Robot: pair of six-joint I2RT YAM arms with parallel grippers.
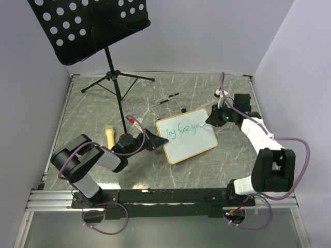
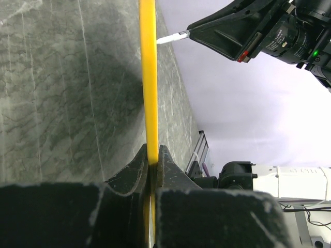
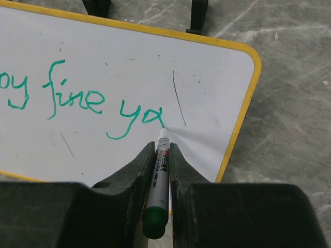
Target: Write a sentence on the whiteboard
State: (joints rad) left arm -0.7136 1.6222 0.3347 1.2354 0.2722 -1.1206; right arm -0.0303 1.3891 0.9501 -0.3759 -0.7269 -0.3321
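The whiteboard (image 1: 186,135) is held tilted above the table, with a yellow frame and green writing that reads "Joy fine ya". My left gripper (image 1: 155,140) is shut on its left edge. The left wrist view shows the jaws (image 2: 152,151) pinching the yellow frame (image 2: 148,77) edge-on. My right gripper (image 1: 211,120) is at the board's upper right corner. It is shut (image 3: 162,146) on a green-capped marker (image 3: 161,168). The marker tip touches the whiteboard surface (image 3: 129,67) just right of the last "a". The marker tip (image 2: 173,37) also shows in the left wrist view.
A black perforated music stand (image 1: 93,26) on tripod legs (image 1: 116,80) stands at the back left. A beige cylinder (image 1: 110,135) lies beside the left arm. A thin wire object (image 1: 168,101) sits behind the board. Grey walls close in the table on three sides.
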